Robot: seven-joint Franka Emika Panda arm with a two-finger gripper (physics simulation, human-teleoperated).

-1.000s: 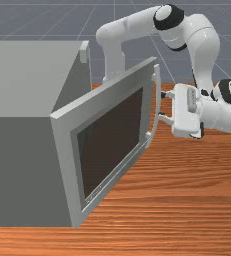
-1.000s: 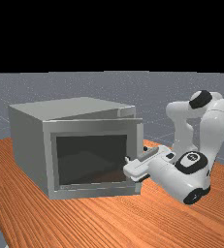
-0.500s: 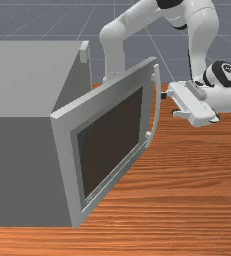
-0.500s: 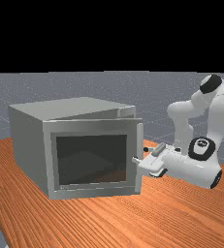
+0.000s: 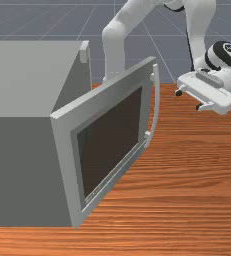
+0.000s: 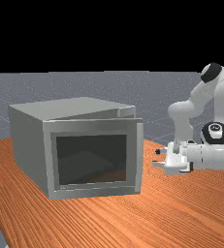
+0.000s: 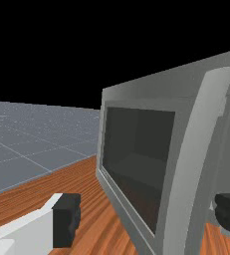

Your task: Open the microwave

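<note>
The microwave (image 5: 22,80) is sited at the front view's left, door (image 5: 64,145) ajar. The gripper (image 5: 189,100) is noted spread, clear of the handle (image 5: 157,100). The door's free edge should be hooked from inside and swung along its arc.

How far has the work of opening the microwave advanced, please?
Done: the door stands partly open, its handle edge away from the body.
In hand: nothing; the open pincer is apart from the handle.
Left: probably swinging the door wider.
</note>
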